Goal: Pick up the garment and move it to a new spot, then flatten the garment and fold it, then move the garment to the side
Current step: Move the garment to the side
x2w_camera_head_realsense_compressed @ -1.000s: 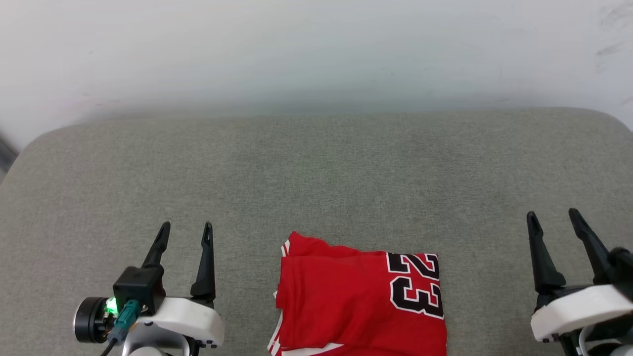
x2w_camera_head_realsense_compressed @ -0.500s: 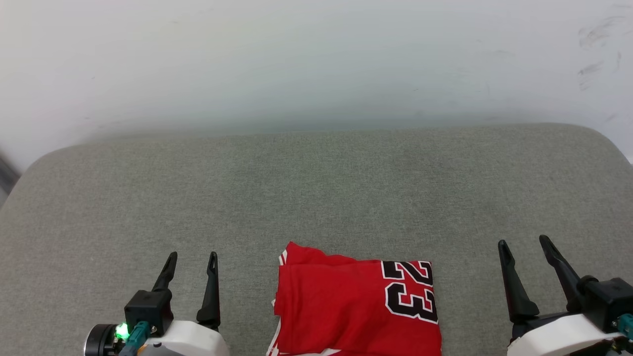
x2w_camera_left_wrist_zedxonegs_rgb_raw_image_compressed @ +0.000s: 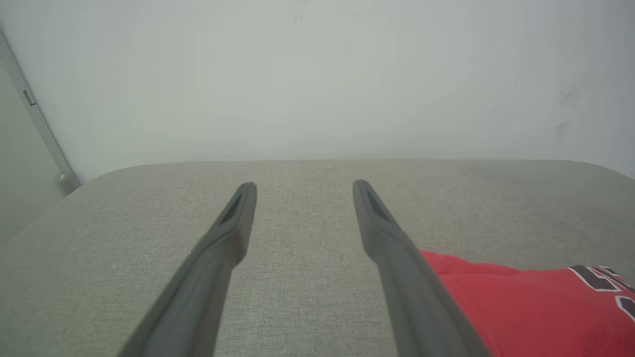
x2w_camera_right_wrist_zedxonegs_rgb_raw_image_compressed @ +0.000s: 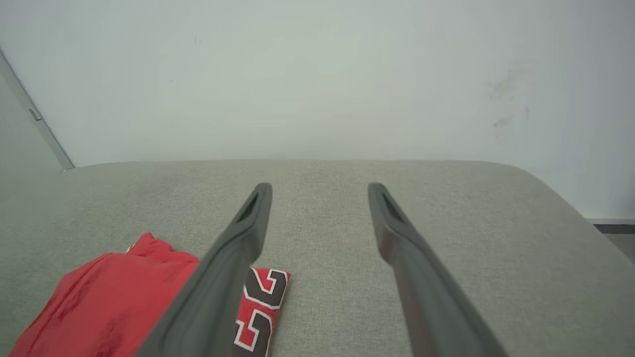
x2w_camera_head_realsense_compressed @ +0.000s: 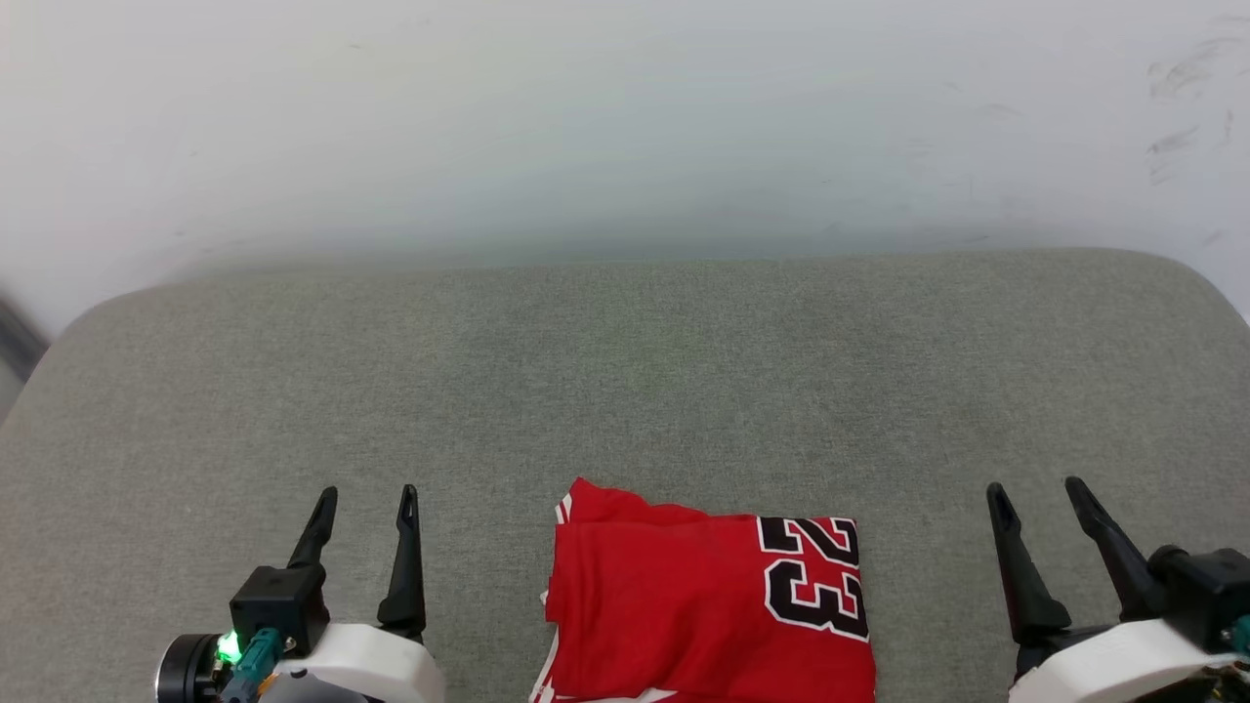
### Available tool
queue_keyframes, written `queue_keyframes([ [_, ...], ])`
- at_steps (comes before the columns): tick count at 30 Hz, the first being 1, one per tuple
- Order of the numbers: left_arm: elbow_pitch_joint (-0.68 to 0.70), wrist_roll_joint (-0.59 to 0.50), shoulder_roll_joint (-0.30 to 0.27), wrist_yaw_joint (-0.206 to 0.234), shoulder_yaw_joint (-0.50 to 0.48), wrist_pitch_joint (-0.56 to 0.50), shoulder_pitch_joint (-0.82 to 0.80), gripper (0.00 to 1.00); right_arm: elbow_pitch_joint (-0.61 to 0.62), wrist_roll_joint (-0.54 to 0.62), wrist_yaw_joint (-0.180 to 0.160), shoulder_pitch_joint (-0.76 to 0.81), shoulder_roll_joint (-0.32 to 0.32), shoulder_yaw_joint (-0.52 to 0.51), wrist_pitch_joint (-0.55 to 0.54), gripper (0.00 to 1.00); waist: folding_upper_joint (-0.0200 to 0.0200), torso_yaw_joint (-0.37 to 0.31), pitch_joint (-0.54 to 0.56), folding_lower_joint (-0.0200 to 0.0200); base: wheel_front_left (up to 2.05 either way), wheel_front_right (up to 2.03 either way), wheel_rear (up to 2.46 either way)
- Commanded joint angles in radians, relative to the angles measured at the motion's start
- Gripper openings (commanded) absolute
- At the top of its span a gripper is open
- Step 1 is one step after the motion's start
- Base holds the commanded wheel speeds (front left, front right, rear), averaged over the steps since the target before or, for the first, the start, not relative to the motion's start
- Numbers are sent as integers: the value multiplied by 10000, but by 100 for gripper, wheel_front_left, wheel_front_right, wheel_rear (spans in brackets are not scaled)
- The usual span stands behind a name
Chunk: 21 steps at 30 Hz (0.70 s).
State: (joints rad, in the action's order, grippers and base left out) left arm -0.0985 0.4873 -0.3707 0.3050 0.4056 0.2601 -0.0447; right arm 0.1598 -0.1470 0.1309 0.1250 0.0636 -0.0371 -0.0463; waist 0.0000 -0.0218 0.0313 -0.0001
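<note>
The garment (x2w_camera_head_realsense_compressed: 684, 605) is a red jersey folded into a neat rectangle, its black-and-white "23" facing up on the right half, lying on the grey cushion (x2w_camera_head_realsense_compressed: 625, 381) at the near middle. My left gripper (x2w_camera_head_realsense_compressed: 364, 497) stands open to its left, apart from it, nothing between the fingers. My right gripper (x2w_camera_head_realsense_compressed: 1035, 490) stands open well to its right, also empty. In the left wrist view the garment (x2w_camera_left_wrist_zedxonegs_rgb_raw_image_compressed: 526, 302) lies right of the open left gripper (x2w_camera_left_wrist_zedxonegs_rgb_raw_image_compressed: 303, 186). The right wrist view has the garment (x2w_camera_right_wrist_zedxonegs_rgb_raw_image_compressed: 99, 302) at lower left, partly behind a finger of the open right gripper (x2w_camera_right_wrist_zedxonegs_rgb_raw_image_compressed: 320, 187).
A pale wall (x2w_camera_head_realsense_compressed: 625, 117) rises just behind the cushion's far edge. The cushion's rounded corners fall away at far left and far right. Past the right edge shows a strip of dark floor (x2w_camera_right_wrist_zedxonegs_rgb_raw_image_compressed: 612, 228).
The head view has tilted, so the whole scene sits lower in the picture. Both grippers stay open and the folded garment lies as before.
</note>
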Motion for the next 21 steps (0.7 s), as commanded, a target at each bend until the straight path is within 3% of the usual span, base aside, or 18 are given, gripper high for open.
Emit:
queue_keyframes([
  [1, 40, -98, 25, 22, -85, 69, 141, 100, -72, -268, -4, 167, -27, -118, -70, 100, 0, 14, -15, 1, 0, 0, 0],
  [6, 178, -321, 321, -156, -325, 69, 88, 100, -1197, -2675, -3, -172, 331, -1690, -1624, 100, 0, 311, -163, 1, 0, 0, 0],
  [10, 140, -480, 482, -403, -350, 59, -106, 100, -2410, -3908, -3, -419, 823, -2368, -3562, 100, 0, 621, -283, 1, 0, 0, 0],
  [13, 108, -610, 586, -570, -370, 59, -308, 100, -3189, -4931, -4, -590, 844, -2902, -5106, 100, 0, 934, -496, 1, 0, 0, 0],
  [17, 32, -777, 768, -768, -401, 59, -618, 100, -3964, -5961, -3, -1102, 428, -3424, -6645, 100, 0, 1333, -887, 1, 0, 0, 0],
  [21, 12, -947, 944, -931, -524, 59, -875, 100, -4561, -6895, -4, -1524, 95, -3300, -7548, 100, 0, 1637, -1221, 1, 0, 0, 0],
])
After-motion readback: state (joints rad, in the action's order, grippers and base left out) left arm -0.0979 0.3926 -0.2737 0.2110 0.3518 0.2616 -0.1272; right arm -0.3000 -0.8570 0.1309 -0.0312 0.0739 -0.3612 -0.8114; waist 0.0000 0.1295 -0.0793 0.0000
